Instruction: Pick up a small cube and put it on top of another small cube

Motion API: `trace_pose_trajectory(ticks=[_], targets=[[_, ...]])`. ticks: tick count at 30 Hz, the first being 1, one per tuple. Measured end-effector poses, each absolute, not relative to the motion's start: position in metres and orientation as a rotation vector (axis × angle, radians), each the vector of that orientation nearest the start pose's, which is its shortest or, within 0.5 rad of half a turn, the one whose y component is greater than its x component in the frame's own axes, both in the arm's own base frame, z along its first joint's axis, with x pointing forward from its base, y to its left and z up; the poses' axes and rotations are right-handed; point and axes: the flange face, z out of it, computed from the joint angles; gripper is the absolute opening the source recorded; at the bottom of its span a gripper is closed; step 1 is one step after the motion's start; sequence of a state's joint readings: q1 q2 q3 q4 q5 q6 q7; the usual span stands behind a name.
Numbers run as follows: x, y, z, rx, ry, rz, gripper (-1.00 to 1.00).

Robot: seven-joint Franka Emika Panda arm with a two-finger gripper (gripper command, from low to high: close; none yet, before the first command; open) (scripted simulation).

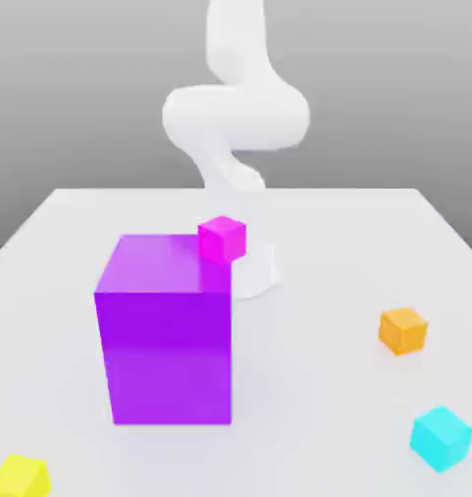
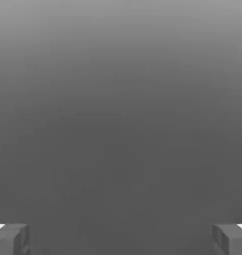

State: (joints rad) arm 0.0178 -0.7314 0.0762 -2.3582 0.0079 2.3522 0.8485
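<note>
- Gripper [image 2: 121,239] spread wide in the hand view – one grey fingertip [image 2: 11,239] at each lower corner, plain grey floor between, nothing held.
- Small orange cube [image 1: 403,331] resting on the white table [image 1: 308,388], toward the exterior view's right, well apart from every other block.
- Small magenta-pink cube [image 1: 222,239] seen at the far top corner of the big purple cube [image 1: 165,330]; on it or just behind it – cannot tell which.
- Big purple cube standing upright near the middle of the table, far taller than the little cubes.
- Cyan cube [image 1: 441,438] near the front edge on the exterior view's right, nearer the camera than the orange one.
- Yellow cube [image 1: 21,478] at the front corner on the exterior view's left, partly cut off by the frame.
- White arm [image 1: 236,116] rising behind the purple cube, its round base [image 1: 257,272] just past the magenta-pink cube, upper links curling above the table's far side.
</note>
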Motion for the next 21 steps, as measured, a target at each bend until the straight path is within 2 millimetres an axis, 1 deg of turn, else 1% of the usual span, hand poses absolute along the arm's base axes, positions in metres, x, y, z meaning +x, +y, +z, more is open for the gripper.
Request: trace_pose_trajectory(ticks=[2,4,6,9,11,12,15,17,19,20,21], targets=[[0.391,0.085,0.612,-2.577,0.972,-0.857,0.0],[0.399,0.122,0.563,-2.64,0.944,-0.772,0.0],[0.399,0.155,0.513,-2.699,0.916,-0.686,0.0],[0.386,0.2,0.437,-2.785,0.872,-0.553,0.0],[0.367,0.226,0.387,-2.841,0.84,-0.458,0.0],[0.355,0.237,0.362,-2.869,0.823,-0.409,0.0],[0.309,0.264,0.294,-2.947,0.771,-0.263,0.0],[0.274,0.274,0.256,-2.992,0.735,-0.171,0.0],[0.236,0.28,0.223,-3.034,0.7,-0.08,0.0],[0.218,0.282,0.21,-3.053,0.677,-0.04,0.0],[0.208,0.284,0.203,-3.062,0.658,-0.02,0.0]])
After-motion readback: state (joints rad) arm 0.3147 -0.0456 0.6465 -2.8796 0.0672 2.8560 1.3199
